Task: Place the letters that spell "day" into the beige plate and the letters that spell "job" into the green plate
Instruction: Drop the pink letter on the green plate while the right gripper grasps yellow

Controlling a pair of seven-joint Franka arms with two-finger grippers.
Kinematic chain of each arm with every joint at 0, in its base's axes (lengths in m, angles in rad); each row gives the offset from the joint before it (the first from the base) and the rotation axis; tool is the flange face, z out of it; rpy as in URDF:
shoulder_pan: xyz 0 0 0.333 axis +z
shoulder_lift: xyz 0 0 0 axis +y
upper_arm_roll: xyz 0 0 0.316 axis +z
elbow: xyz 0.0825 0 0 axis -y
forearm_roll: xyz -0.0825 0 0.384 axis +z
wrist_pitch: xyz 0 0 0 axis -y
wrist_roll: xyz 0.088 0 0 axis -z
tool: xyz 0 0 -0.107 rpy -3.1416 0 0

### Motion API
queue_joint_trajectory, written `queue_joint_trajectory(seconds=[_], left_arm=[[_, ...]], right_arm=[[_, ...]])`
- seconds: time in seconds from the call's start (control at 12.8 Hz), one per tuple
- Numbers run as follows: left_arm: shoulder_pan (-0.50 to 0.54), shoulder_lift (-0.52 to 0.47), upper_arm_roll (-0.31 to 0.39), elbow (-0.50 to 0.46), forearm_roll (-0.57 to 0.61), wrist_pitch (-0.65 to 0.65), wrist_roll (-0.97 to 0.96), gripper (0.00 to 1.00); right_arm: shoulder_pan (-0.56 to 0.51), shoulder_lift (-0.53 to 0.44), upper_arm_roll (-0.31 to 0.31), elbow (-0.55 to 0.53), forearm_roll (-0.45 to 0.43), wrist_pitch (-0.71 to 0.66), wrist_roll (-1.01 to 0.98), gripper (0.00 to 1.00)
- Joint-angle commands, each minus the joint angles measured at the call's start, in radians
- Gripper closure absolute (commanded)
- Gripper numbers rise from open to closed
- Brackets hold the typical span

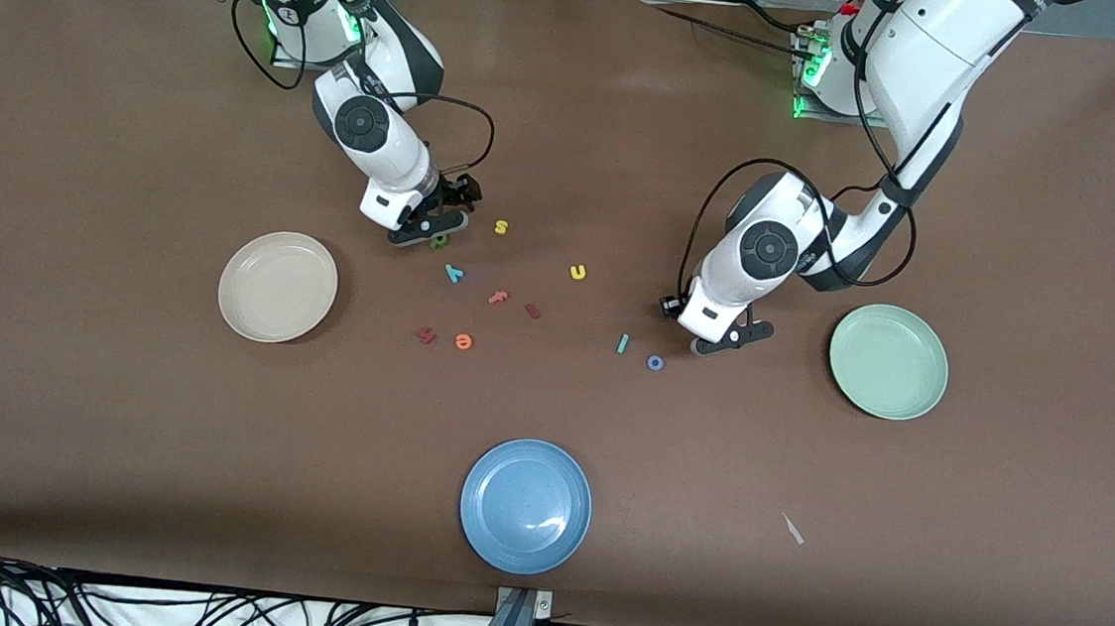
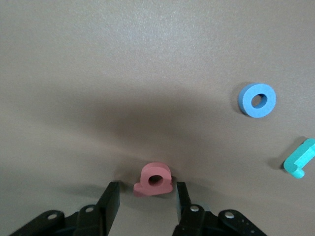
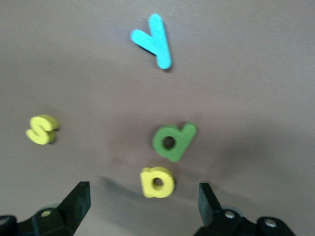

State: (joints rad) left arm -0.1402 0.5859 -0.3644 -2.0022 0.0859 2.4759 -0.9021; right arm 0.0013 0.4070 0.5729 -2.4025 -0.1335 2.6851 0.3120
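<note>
My left gripper is down at the table beside the green plate, open, with the salmon-pink "b" lying between its fingertips and a small gap on each side. The blue "o" and the teal "j" lie close by. My right gripper hangs wide open low over the yellow "a", which touches the green "d". The teal "y" lies a little nearer the front camera. The beige plate holds nothing.
A yellow "s", a yellow "u", a pink "f", an orange "e" and two dark red letters lie mid-table. A blue plate sits near the front edge, with a white scrap beside it.
</note>
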Motion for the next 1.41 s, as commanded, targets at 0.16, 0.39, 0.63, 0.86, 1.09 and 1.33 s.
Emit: queue_joint_trajectory(seconds=[0.16,0.39,0.63,0.86,1.09,1.33], left_arm=[[-0.006,0.022,0.01,0.034,0.043,0.005,-0.023,0.47],[-0.009,0.032,0.01,0.04,0.044,0.005,-0.02,0.6],[-0.01,0.032,0.01,0.039,0.046,-0.006,-0.018,0.74],[-0.018,0.031,0.01,0.04,0.069,-0.008,-0.018,0.85],[0.023,-0.029,0.009,0.042,0.116,-0.023,0.008,0.83],[0.135,-0.122,0.001,0.043,0.115,-0.099,0.125,0.81]], right_arm=[[0.008,0.001,-0.028,-0.037,-0.052,0.056,0.018,0.08],[0.016,0.003,-0.027,-0.029,-0.072,0.056,0.018,0.12],[0.019,0.006,-0.027,-0.027,-0.115,0.082,0.018,0.15],[0.031,0.004,-0.028,-0.021,-0.126,0.084,0.018,0.2],[0.031,0.006,-0.028,-0.021,-0.153,0.084,0.018,0.29],[0.031,0.007,-0.03,-0.021,-0.156,0.084,0.018,0.35]])
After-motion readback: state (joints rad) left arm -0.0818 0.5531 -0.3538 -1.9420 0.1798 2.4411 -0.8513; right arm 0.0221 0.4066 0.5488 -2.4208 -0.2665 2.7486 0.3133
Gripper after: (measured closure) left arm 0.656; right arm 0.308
